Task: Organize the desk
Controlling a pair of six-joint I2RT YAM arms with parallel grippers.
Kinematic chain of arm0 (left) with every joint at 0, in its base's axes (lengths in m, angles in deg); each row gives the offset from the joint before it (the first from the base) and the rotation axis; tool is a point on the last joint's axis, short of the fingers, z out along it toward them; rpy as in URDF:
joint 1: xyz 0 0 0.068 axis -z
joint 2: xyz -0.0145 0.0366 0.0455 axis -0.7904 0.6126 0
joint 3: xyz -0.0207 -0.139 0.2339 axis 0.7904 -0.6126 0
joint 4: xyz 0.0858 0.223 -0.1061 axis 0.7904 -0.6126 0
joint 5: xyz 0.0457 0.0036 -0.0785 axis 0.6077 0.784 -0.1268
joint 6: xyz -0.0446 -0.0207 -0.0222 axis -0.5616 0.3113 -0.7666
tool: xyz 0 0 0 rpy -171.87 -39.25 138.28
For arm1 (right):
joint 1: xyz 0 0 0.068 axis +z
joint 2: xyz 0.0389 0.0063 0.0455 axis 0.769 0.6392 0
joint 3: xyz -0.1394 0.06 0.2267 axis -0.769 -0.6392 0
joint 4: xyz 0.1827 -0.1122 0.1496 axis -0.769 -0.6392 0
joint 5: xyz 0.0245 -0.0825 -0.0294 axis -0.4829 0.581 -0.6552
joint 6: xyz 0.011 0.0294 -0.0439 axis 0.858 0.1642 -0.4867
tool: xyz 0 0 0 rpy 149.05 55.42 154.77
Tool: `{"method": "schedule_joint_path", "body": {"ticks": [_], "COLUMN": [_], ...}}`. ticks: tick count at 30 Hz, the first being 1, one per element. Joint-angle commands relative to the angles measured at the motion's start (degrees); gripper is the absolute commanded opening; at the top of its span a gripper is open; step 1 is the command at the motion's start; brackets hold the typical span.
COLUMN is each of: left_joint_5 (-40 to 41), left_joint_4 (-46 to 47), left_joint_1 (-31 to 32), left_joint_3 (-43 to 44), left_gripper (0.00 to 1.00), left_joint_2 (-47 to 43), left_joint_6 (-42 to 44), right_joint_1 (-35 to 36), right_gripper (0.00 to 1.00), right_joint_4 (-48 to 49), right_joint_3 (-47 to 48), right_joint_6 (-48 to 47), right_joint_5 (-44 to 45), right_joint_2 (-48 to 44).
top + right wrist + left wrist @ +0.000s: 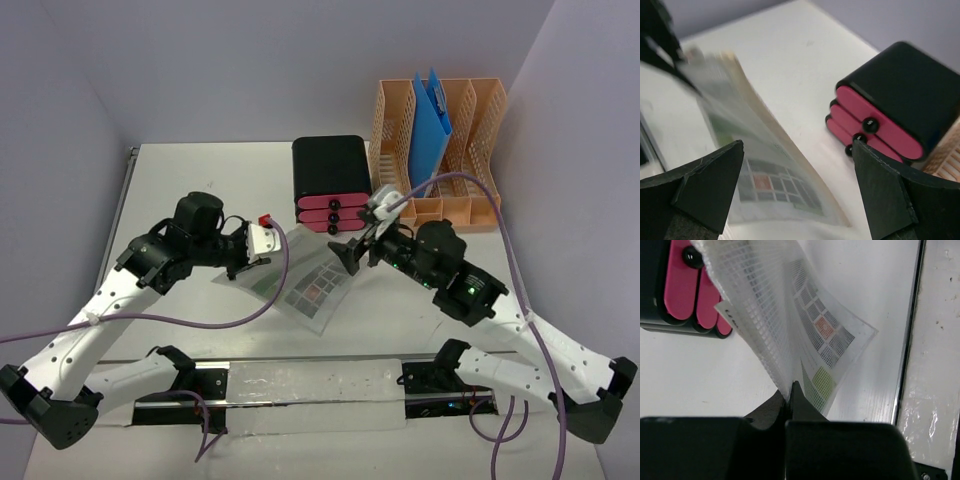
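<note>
Your left gripper (256, 252) is clamped on the left edge of a translucent mesh plastic sleeve (312, 285) with a printed colour-grid sheet inside, holding that edge up off the large flat white desk (200, 185) that spreads under both arms. Your right gripper (352, 252) stands wide apart just beside the sleeve, gripping nothing. Just behind, the black box (330, 165) has three pink drawers (332, 212), all shut. The orange slotted file rack (472, 130), far right, holds one upright blue folder (428, 125).
</note>
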Motion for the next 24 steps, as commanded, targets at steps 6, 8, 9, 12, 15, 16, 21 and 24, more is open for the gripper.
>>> {"method": "schedule_joint_path", "body": {"ticks": [6, 8, 9, 12, 15, 16, 21, 24], "left_joint_5": [-4.88, -5.0, -5.35, -7.44, -7.69, -7.97, -7.89, -3.18], "left_joint_4": [-7.61, -7.94, -8.57, -8.94, -7.88, -7.88, -6.09, -1.94], "left_joint_1": [0.21, 0.21, 0.28, 0.27, 0.26, 0.24, 0.26, 0.21], "left_joint_3": [8.48, 8.48, 8.48, 8.33, 9.11, 9.55, 10.71, 10.68], "left_gripper": [0.0, 0.0, 0.0, 0.0, 0.0, 0.0, 0.0, 0.0], "left_joint_2": [-0.89, -0.79, -0.72, -1.75, -2.38, -2.38, -3.02, -3.52], "left_joint_6": [10.39, 10.96, 11.5, 12.85, 11.8, 11.3, 7.3, 1.16], "right_joint_1": [-1.1, -1.11, -1.11, -1.11, -1.11, -1.11, -1.14, -1.2], "right_gripper": [0.93, 0.93, 0.92, 0.91, 0.78, 0.66, 0.11, 0.0], "right_joint_4": [-8.66, -8.15, -6.56, -3.11, -0.25, -0.22, 4.46, 5.48], "right_joint_3": [4.96, 5.82, 5.91, 5.34, 5.64, 6.31, 5.62, 5.12], "right_joint_6": [-15.22, -14.95, -13.97, -13.05, -10.6, -9.94, -5.2, -2.01], "right_joint_5": [-15.52, -18.94, -19.95, -21.97, -26.3, -27.55, -29.04, -26.68], "right_joint_2": [9.57, 10.7, 11.88, 14.42, 18.21, 19.2, 20.63, 18.64]}}
